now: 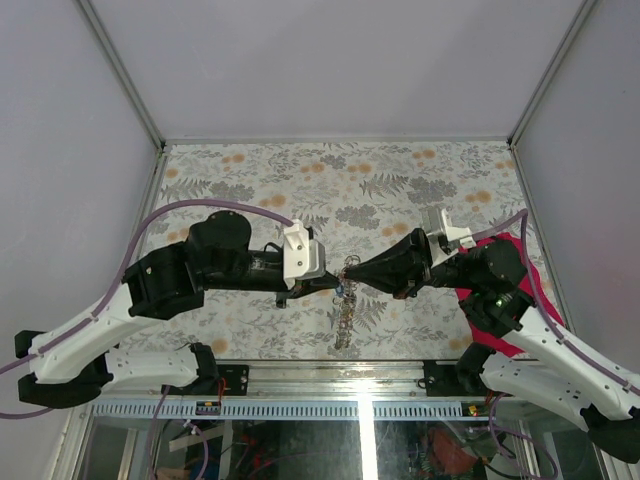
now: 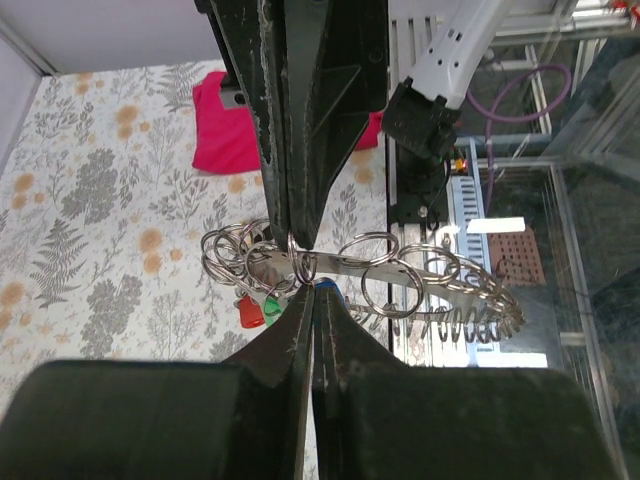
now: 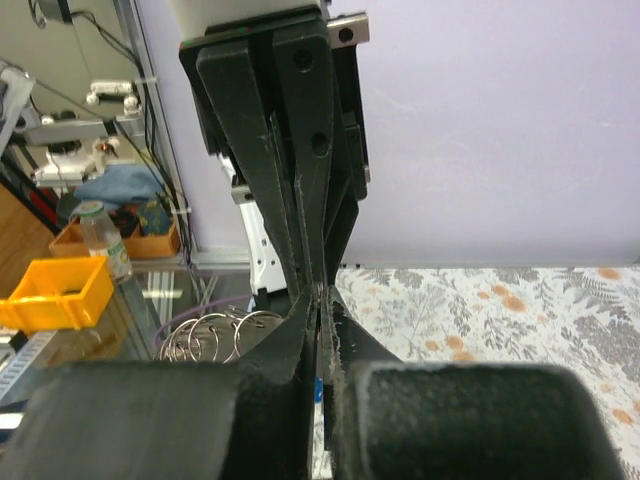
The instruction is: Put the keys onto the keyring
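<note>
Floral-printed tabletop (image 1: pixel 350 180) lies under both arms, which meet tip to tip over its near half. The left hand (image 2: pixel 312 292) is closed, fingers pressed together with no gap, its tips right at a bunch of silvery rings. A blue scrap shows just beside the tips, and it cannot be told whether they pinch a key, a ring or nothing. The right hand (image 2: pixel 297 238) faces it from the opposite side, also closed, its tips nipping a loop of the keyring (image 2: pixel 303 266).

In the right wrist view the two hands fill the middle and hide nearly everything but a few rings at the left. Against the rings sit the keys (image 2: pixel 252 313): a red and a green head are plain, while any others are covered by the left hand. A link chain (image 2: pixel 470 305) trails off to one side, its end blurred. A crimson cloth (image 2: pixel 225 125) lies on the tabletop beyond, partly behind the right hand.
</note>
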Available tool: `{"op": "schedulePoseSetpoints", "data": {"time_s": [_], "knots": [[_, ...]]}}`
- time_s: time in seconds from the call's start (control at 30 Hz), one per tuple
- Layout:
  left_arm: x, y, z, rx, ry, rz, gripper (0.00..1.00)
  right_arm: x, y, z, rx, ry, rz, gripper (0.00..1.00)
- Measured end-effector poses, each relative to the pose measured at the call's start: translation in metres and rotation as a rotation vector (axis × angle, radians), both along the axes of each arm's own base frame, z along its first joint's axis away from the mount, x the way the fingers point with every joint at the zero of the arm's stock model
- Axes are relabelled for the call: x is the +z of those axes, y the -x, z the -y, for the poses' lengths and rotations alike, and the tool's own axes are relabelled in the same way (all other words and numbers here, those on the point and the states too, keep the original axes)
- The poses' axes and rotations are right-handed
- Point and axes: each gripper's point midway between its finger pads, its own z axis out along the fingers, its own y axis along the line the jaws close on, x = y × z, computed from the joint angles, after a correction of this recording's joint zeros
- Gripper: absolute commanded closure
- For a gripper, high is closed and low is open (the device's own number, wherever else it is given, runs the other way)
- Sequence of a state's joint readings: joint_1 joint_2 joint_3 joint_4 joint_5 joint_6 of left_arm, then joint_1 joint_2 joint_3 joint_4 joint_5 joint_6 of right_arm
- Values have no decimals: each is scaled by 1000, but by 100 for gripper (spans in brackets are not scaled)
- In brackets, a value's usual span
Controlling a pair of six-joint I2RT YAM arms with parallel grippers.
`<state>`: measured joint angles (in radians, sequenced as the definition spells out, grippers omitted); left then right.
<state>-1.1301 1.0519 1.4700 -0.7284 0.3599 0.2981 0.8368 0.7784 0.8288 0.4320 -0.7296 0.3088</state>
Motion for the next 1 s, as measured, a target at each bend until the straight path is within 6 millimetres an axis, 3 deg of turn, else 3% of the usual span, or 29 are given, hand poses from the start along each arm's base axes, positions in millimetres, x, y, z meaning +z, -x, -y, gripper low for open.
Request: {"op": "schedulePoseSetpoints", "data": {"time_s": [0.1, 0.53, 0.77, 1.0], "knots": [[2, 1, 3, 5, 53, -10, 99, 3, -2, 1, -10, -66, -21, 100], [36, 1, 8, 26, 311, 12, 73, 33, 0, 10, -14, -229, -14, 100], [47, 0, 11, 26, 375, 16, 72, 33, 1, 10, -11, -231, -19, 100], [48, 0, 15, 19, 384, 5, 76, 32, 1, 10, -10, -229, -20, 100]]}}
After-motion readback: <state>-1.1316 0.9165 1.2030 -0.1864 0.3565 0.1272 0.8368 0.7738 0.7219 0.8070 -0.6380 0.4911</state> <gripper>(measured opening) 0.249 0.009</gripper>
